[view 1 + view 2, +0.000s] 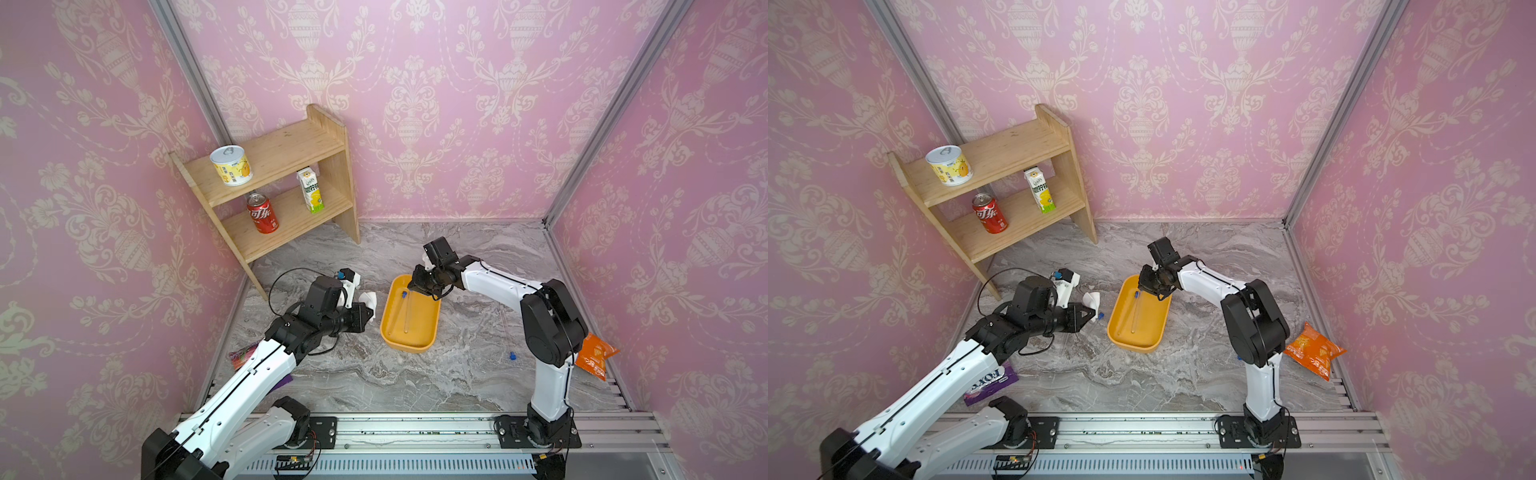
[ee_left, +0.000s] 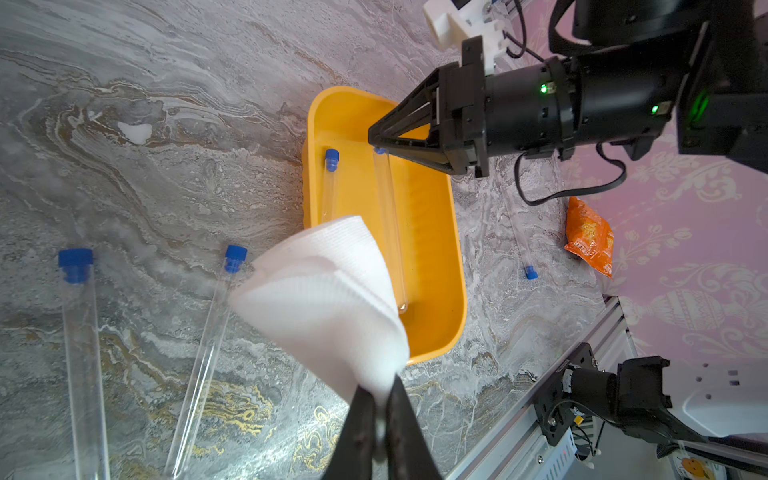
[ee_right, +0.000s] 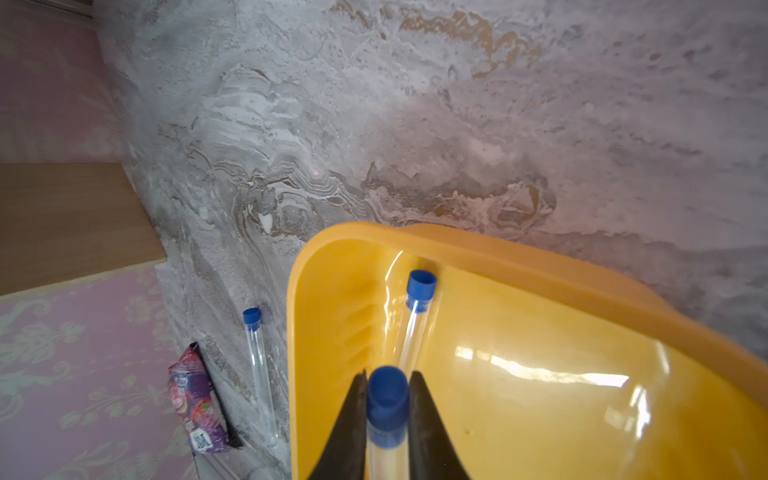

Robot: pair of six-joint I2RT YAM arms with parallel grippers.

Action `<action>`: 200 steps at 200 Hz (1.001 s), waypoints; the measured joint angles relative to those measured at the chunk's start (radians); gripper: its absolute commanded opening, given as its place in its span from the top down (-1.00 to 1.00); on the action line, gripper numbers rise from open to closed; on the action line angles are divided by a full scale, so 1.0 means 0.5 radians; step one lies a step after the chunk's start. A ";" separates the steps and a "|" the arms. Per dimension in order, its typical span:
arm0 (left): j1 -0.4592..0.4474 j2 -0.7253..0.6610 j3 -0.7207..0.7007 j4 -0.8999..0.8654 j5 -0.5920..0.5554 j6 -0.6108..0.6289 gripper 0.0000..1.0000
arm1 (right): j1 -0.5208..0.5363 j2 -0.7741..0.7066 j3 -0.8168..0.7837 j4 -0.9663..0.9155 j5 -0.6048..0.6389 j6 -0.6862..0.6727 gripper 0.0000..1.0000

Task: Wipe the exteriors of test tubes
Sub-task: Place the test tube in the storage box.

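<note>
Test tube cut off below cap, right gripper angled into tray, clamped on it; left gripper pinching pad.

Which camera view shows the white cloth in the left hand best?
The left wrist view: the white cloth fills the middle of it, folded and pinched in the left hand. In both top views it is only a small white patch beyond that hand. The right wrist view does not show it.
</note>
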 measured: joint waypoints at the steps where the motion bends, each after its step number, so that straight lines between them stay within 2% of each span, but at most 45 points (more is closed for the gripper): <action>1: 0.000 0.000 -0.001 0.000 0.001 0.000 0.79 | 0.002 0.002 0.001 0.000 0.005 0.000 0.86; 33: 0.007 -0.005 -0.017 0.000 0.012 0.000 0.79 | 0.071 0.043 0.002 0.004 0.193 0.002 0.86; 84: 0.008 -0.014 -0.037 0.001 0.040 -0.001 0.79 | 0.086 0.106 0.003 0.007 0.347 0.038 0.84; 167: 0.008 -0.014 -0.071 0.047 0.088 -0.016 0.79 | 0.086 0.242 0.094 -0.089 0.382 0.043 0.80; 188: 0.008 -0.014 -0.071 0.062 0.100 -0.016 0.79 | 0.086 0.243 0.117 -0.105 0.381 0.043 0.72; 200: 0.008 -0.014 -0.072 0.069 0.100 -0.016 0.79 | 0.086 0.243 0.128 -0.108 0.381 0.043 0.45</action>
